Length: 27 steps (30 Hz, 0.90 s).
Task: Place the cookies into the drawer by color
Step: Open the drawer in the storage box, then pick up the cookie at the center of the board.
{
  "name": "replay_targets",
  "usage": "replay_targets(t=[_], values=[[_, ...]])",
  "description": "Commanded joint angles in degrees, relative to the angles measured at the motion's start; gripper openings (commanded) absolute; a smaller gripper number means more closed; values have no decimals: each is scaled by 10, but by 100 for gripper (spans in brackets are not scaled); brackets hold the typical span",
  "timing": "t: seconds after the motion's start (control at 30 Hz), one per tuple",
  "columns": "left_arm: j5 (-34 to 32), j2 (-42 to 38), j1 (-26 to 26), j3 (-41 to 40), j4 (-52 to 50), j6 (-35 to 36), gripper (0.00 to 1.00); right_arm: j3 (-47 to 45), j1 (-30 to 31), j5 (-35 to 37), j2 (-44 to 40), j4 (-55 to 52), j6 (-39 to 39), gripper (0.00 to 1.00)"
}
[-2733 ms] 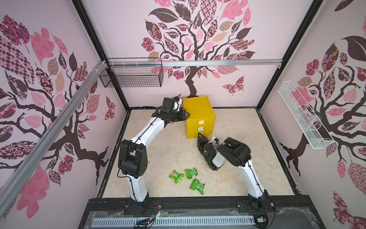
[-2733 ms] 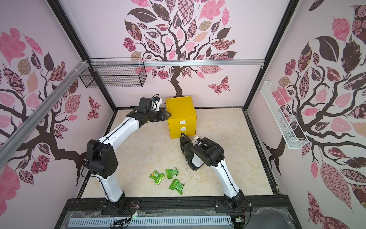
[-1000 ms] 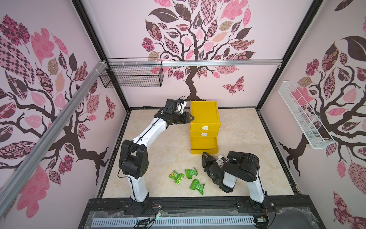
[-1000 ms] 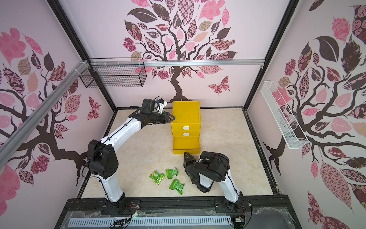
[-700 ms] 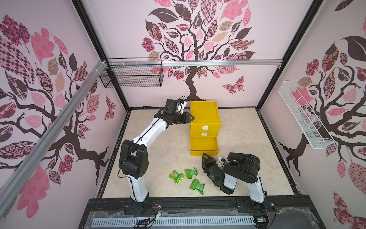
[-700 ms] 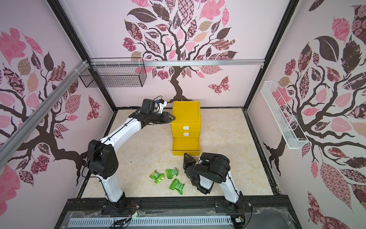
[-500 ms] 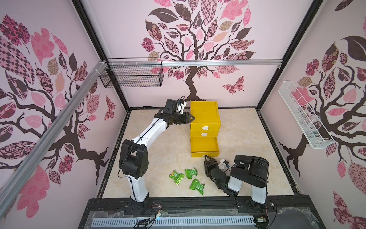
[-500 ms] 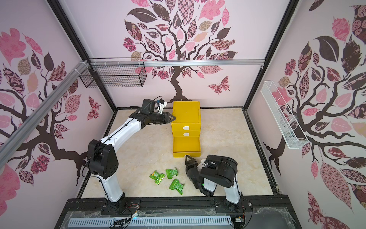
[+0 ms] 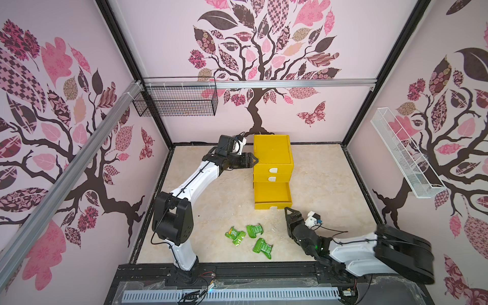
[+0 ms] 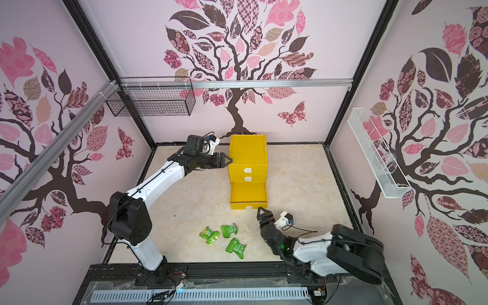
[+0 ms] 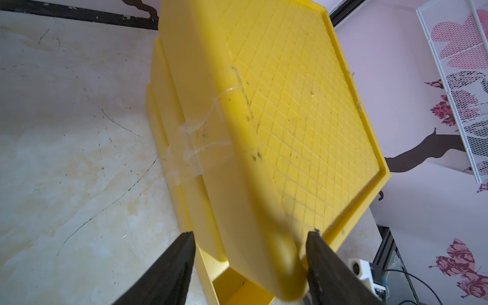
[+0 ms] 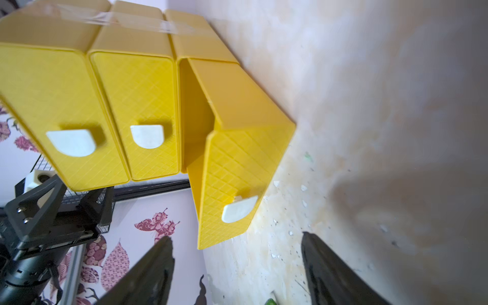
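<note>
**Bottom drawer open and empty; green cookies not yet collected**

Findings. The drawer [image 9: 273, 153], a yellow chest of three, stands at the back of the tabletop [image 9: 211, 200]. Its two upper tiers are shut and I cannot see inside them. The bottom tier [image 9: 273, 205] is pulled well out toward me, and what I can see of its floor is bare. Three green cookies [image 9: 254, 229] lie loose near the front edge, well apart from the chest. No black or orange ones are in view.

My right pincer [image 12: 235, 240] is spread and holds nothing. It sits low, just in front of the open tier, with the white tab handle [image 12: 239, 211] just ahead of the gap between its fingers. My left pincer [image 11: 250, 235] is also spread, straddling the chest's upper left corner. I cannot tell whether either finger touches the plastic.

Assessment. I judge the step in hand to be fetching the first green cookie with the right arm.

Recommendations:
- Lift the right pincer clear before swinging it — a brush against the handle could push the tier back in.
- Take the cookie nearest that arm first. It lies close to the other two.
- Come down from above and close across the packet's body, not its crimped ends — foil is likely to slip.
- Release low over the tier's floor, not from height.
- Draw the left arm away sideways without shoving the chest.
</note>
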Motion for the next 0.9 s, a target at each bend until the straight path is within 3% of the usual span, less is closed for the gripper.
replay_targets(t=[0.0, 0.2, 0.4, 0.53, 0.7, 0.87], values=[[-22, -51, 2, -29, -9, 44, 75, 29, 0, 53, -146, -250, -174, 88], [-33, -153, 3, -102, 16, 103, 81, 26, -1, 80, -421, -460, -383, 98], [-48, -246, 3, -170, 19, 171, 91, -6, -2, 36, -631, -524, -576, 99], [-65, -289, 8, -196, -7, 202, 97, 31, -5, -12, -566, -499, -723, 99], [-57, -346, 13, -230, -61, 259, 97, 73, -5, -104, -474, -445, -873, 99], [-29, -401, 25, -291, -102, 306, 97, 90, -14, -191, -392, -406, -897, 99]])
